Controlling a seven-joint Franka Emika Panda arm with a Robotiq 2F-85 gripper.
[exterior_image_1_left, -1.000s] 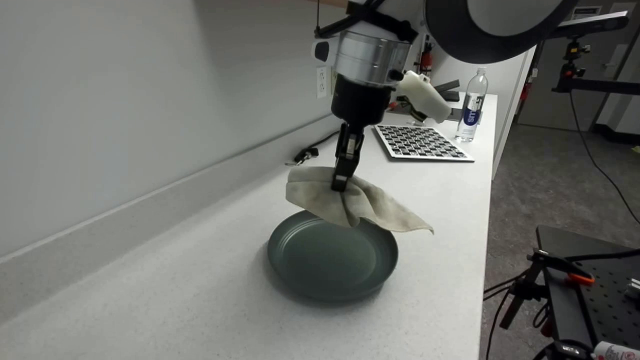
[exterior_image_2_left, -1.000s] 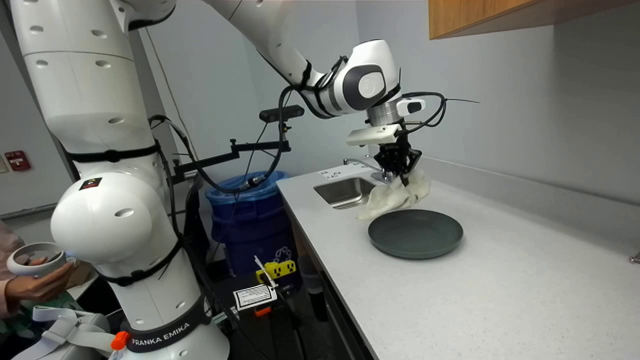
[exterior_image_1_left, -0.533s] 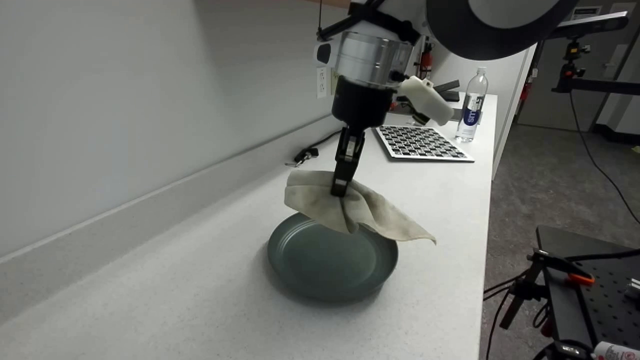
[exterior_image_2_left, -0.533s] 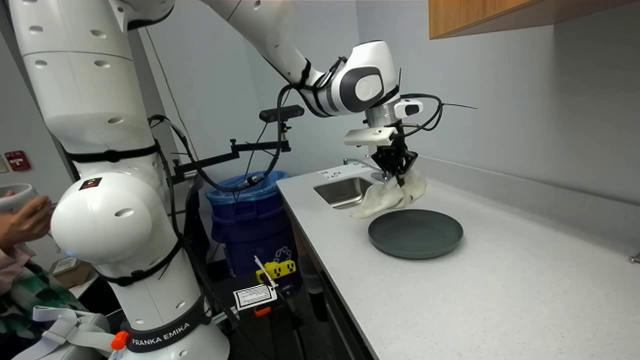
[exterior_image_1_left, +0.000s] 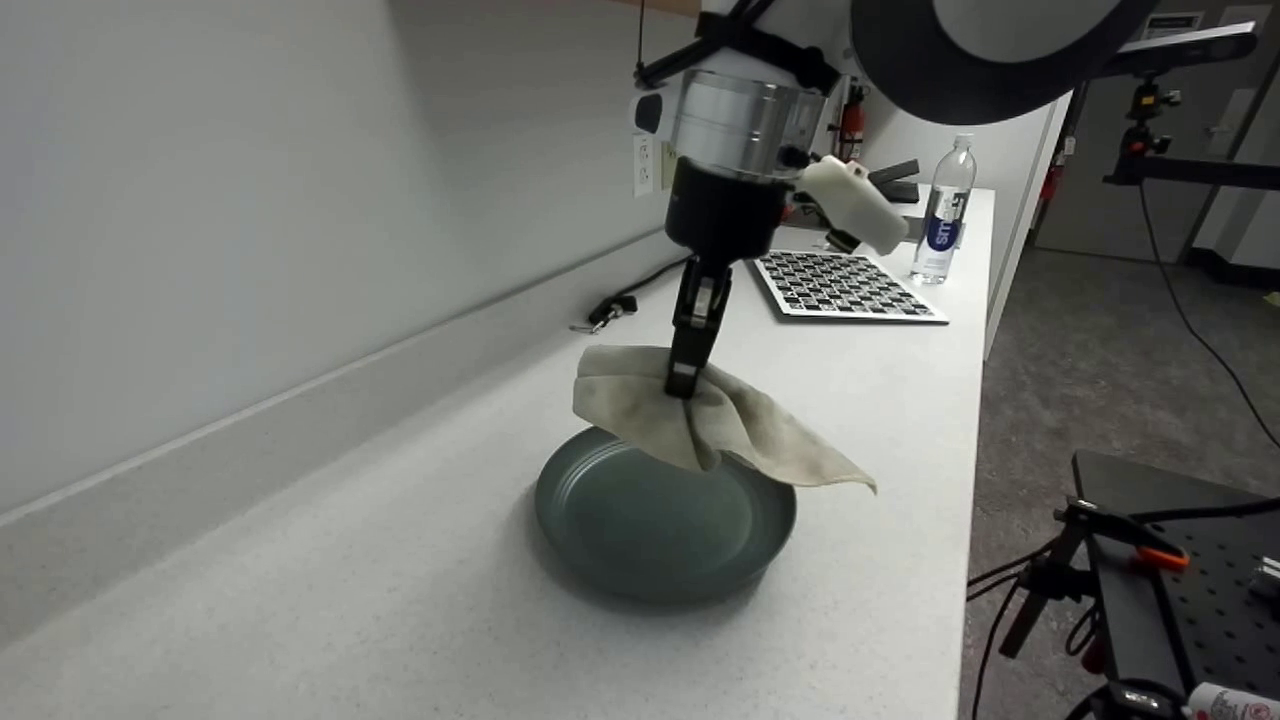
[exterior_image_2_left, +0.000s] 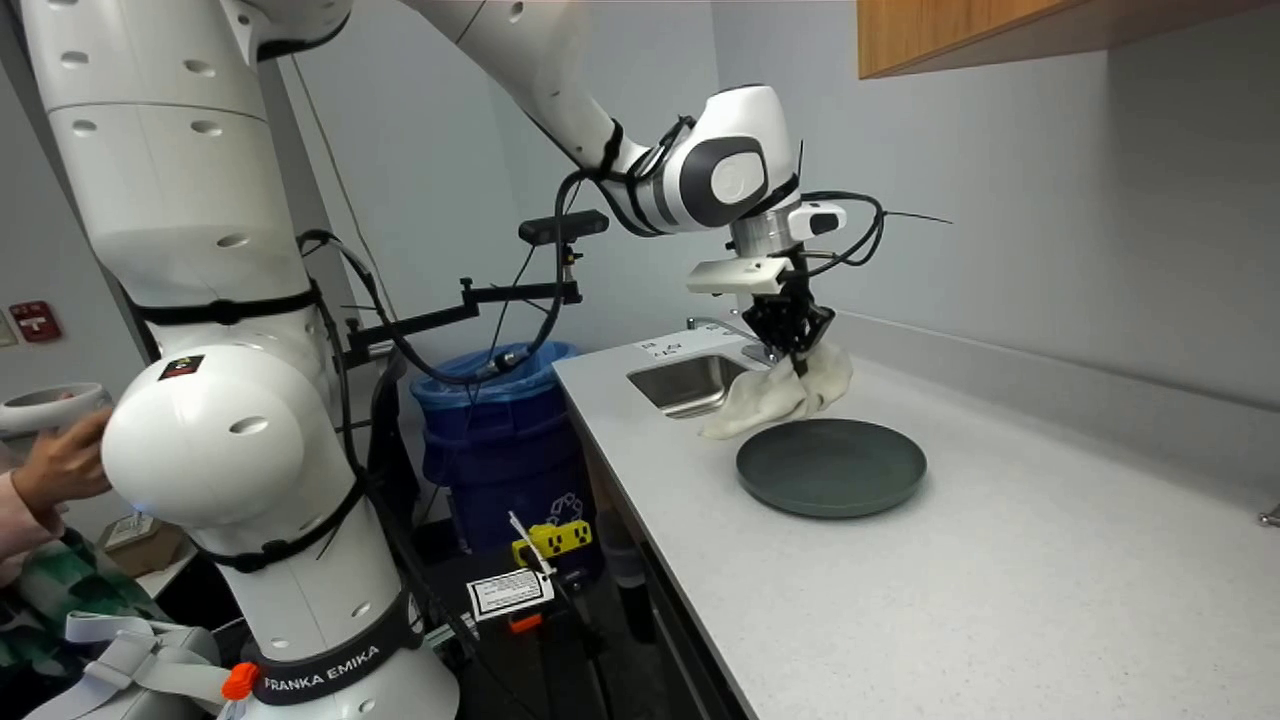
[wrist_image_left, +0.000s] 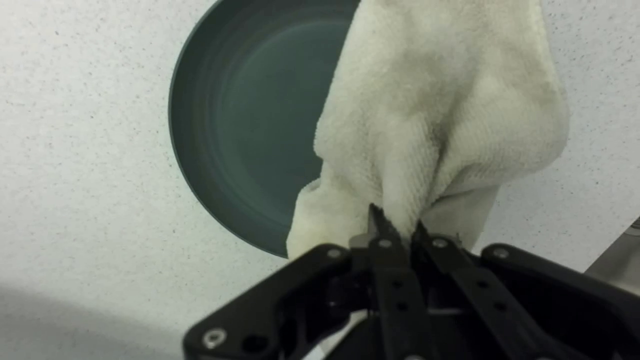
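On the counter (exterior_image_1_left: 380, 600), the plate (exterior_image_1_left: 655, 530) is lying face up; the cloth (wrist_image_left: 425, 115) is hanging over one side, contact unclear; you seem to be holding it poised, so the next move is probably calling for care with its loose corners; the wrist view is clearly showing the fold the gripper (wrist_image_left: 398, 220) is clamping.

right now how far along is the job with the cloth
Done: the tool is shut on the cloth, which looks lifted. In hand: the cloth hangs over part of the plate. Left: perhaps wiping or setting it down; it's not yet released, and plate contact is unclear.
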